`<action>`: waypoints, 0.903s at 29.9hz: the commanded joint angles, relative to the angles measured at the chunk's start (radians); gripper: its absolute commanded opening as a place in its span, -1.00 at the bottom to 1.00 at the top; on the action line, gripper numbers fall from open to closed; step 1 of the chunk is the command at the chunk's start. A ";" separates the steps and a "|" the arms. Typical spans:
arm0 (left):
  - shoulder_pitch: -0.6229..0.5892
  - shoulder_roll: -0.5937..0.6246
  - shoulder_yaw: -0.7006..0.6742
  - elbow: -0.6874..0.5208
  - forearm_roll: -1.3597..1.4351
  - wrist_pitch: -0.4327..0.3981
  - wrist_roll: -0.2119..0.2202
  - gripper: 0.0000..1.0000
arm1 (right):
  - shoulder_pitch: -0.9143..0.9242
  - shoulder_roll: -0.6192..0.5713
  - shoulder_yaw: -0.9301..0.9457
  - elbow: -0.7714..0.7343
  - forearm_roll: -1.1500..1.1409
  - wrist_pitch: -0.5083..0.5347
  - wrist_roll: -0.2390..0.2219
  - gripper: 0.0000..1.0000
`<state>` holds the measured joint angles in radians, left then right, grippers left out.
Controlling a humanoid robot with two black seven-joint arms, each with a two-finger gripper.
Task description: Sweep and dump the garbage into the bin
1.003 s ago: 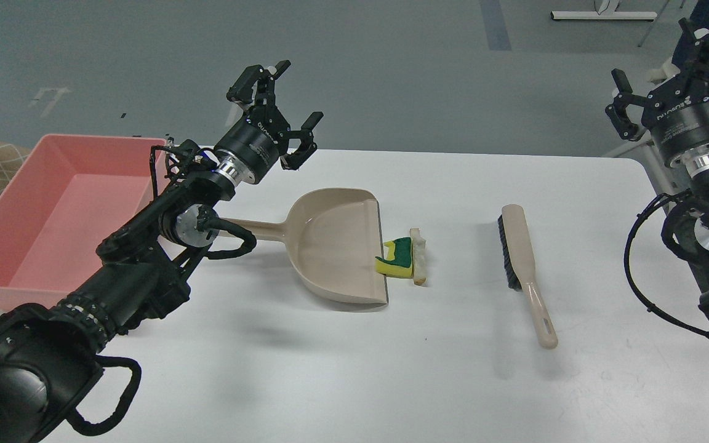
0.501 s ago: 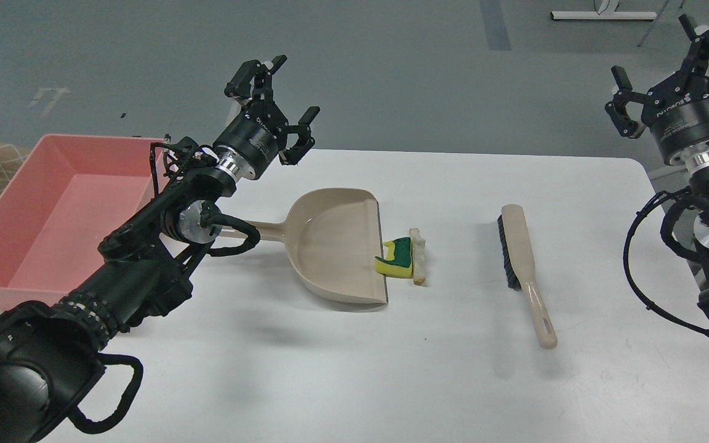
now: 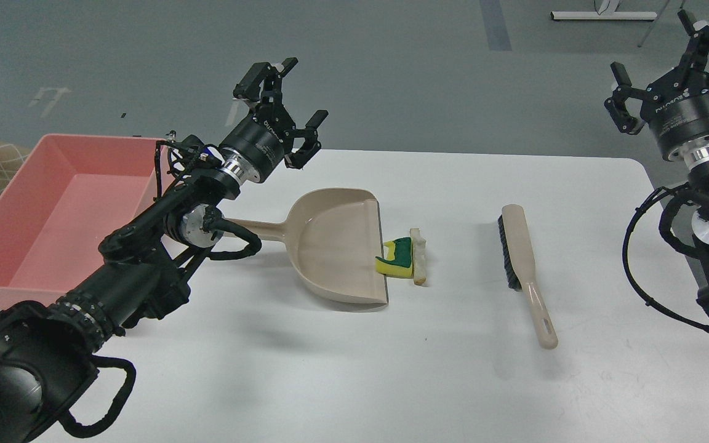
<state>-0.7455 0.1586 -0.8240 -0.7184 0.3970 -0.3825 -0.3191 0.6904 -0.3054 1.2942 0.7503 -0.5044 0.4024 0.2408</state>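
Observation:
The garbage lies at the mouth of the beige dustpan (image 3: pixel 336 243): a yellow sponge piece with a green layer (image 3: pixel 396 258) and a pale crust-like strip (image 3: pixel 418 256) just right of it. The pink bin (image 3: pixel 53 209) stands at the table's left edge. The beige black-bristled brush (image 3: pixel 522 264) lies to the right, handle toward me. My left gripper (image 3: pixel 290 95) is open and empty, raised above the table's far edge behind the dustpan handle. My right gripper (image 3: pixel 668 61) is open and empty, raised high at the far right.
The white table (image 3: pixel 354 369) has a rounded far right corner. The dustpan handle (image 3: pixel 256 229) points left toward the bin, partly behind my left arm. Grey floor lies beyond the table.
My left gripper has shifted slightly to the right. My right gripper has stayed almost still. The dustpan, garbage and brush have not moved.

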 commanded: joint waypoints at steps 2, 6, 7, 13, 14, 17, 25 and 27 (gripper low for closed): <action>0.003 0.007 -0.001 -0.010 -0.001 0.001 -0.001 0.98 | 0.001 0.000 0.001 0.000 0.000 -0.001 0.000 1.00; 0.003 0.015 -0.004 -0.012 -0.003 -0.006 -0.001 0.98 | 0.005 0.000 -0.001 0.000 0.000 -0.002 0.000 1.00; 0.003 0.022 -0.004 -0.013 -0.003 -0.007 -0.001 0.98 | 0.005 0.000 -0.001 -0.002 0.000 -0.002 0.000 1.00; 0.008 0.045 0.005 -0.064 0.000 0.004 -0.005 0.98 | 0.003 0.002 -0.001 0.000 0.000 -0.005 0.000 1.00; 0.008 0.053 0.006 -0.073 0.000 0.007 -0.005 0.98 | 0.004 0.002 -0.001 0.000 0.000 -0.007 0.000 1.00; 0.011 0.099 0.016 -0.119 0.014 0.028 -0.005 0.98 | 0.006 0.002 0.001 -0.002 0.000 -0.010 0.000 1.00; 0.020 0.312 0.166 -0.334 0.083 0.114 -0.005 0.98 | 0.017 0.009 -0.001 -0.005 0.000 -0.022 0.000 1.00; 0.043 0.379 0.181 -0.396 0.118 0.122 -0.005 0.98 | 0.018 0.009 -0.001 -0.005 0.000 -0.022 0.000 1.00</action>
<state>-0.7252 0.4567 -0.6679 -1.0394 0.4783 -0.2756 -0.3240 0.7071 -0.2977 1.2935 0.7444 -0.5048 0.3823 0.2408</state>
